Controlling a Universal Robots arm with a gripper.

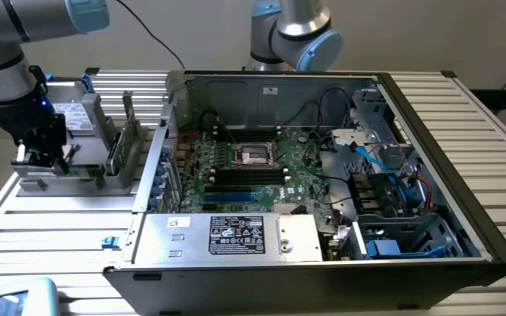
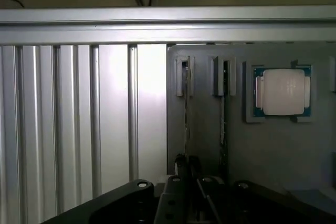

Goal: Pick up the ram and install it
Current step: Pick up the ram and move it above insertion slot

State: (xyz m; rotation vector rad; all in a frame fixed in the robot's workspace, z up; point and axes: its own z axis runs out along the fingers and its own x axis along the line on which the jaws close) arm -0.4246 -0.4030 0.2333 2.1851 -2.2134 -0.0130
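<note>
Pinching the thin, narrow ram stick (image 2: 186,114), seen edge-on, between clenched dark metal fingers (image 2: 180,166); upright in a slot of the grey plastic holder (image 2: 273,156) on the ribbed aluminium counter (image 2: 63,119), near the square silver processor chip (image 2: 283,92).

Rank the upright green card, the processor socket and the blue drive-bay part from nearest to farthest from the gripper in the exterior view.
From the gripper, shut on the ram, at the exterior view's left:
1. Upright green card, outside the case.
2. Processor socket, mid-motherboard.
3. Blue drive-bay part, far right.
</note>
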